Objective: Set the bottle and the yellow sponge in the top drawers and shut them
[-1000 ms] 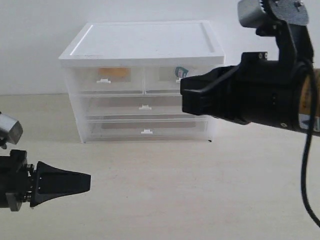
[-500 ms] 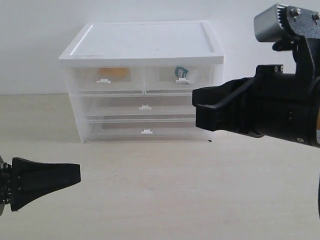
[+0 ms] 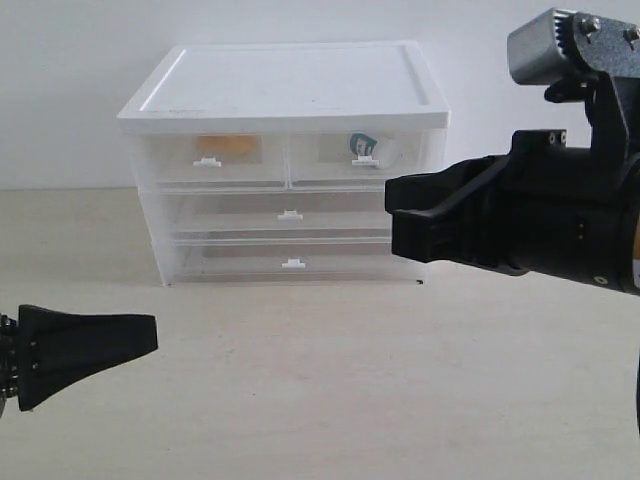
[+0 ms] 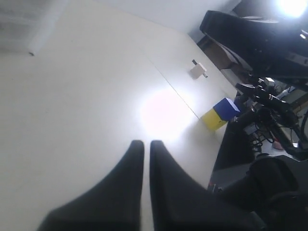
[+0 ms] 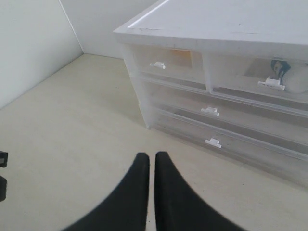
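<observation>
While the top drawers [image 3: 165, 165] sit closed, the yellow sponge [image 3: 228, 144] and, seemingly, the bottle [image 3: 362, 145] show inside. The left gripper [image 4: 143, 142] and right gripper [image 5: 151, 154] are pinched together, empty.

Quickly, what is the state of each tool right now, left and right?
Left tool: closed, holding nothing.
Right tool: closed, holding nothing.

The pale beige desk [image 3: 330, 380] bears a white-topped chest [image 3: 285, 90] with translucent fronts, standing flat at its back, close to the white wall [image 3: 80, 90]. Well apart from the chest, a small white object [image 4: 197, 71] sits near the desk's edge.
</observation>
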Controlling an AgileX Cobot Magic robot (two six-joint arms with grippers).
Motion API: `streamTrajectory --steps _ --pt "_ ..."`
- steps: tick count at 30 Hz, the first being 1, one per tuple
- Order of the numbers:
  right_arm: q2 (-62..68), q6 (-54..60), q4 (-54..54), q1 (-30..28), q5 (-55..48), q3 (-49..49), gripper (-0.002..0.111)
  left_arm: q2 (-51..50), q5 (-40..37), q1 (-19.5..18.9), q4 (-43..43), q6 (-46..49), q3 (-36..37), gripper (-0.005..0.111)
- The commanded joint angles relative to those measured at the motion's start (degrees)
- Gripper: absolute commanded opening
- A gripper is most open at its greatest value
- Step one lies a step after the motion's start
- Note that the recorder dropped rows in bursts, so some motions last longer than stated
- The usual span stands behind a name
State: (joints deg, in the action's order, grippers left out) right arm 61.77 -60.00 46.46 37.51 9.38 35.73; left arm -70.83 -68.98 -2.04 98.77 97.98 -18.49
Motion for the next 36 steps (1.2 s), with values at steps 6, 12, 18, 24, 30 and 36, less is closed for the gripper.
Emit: streamTrajectory --steps 6,12,18,24,30,36 --pt "-0.53 0.61 0.39 -0.37 0.24 -0.42 0.0 24.82 25.61 0.03 1.18 -3.37 0.03 0.004" --pt "-0.53 0.61 0.39 -0.37 0.24 -0.42 0.0 39.48 43.96 0.03 1.18 -10.14 1.55 0.004" --pt "-0.53 0.61 0.39 -0.37 0.24 -0.42 0.0 49.84 52.45 0.03 1.18 -11.14 5.36 0.004" --pt "-0.53 0.61 0.39 -0.37 0.24 -0.42 0.0 58.37 62.11 0.03 1.18 -10.82 10.08 0.004" --pt "-0.53 0.61 0.39 -0.37 0.24 -0.42 0.0 63.54 63.22 0.03 1.18 -10.82 13.09 0.004" --pt "-0.53 0.61 0.39 -0.37 0.24 -0.42 0.0 68.33 63.34 0.03 1.18 -10.71 15.48 0.004"
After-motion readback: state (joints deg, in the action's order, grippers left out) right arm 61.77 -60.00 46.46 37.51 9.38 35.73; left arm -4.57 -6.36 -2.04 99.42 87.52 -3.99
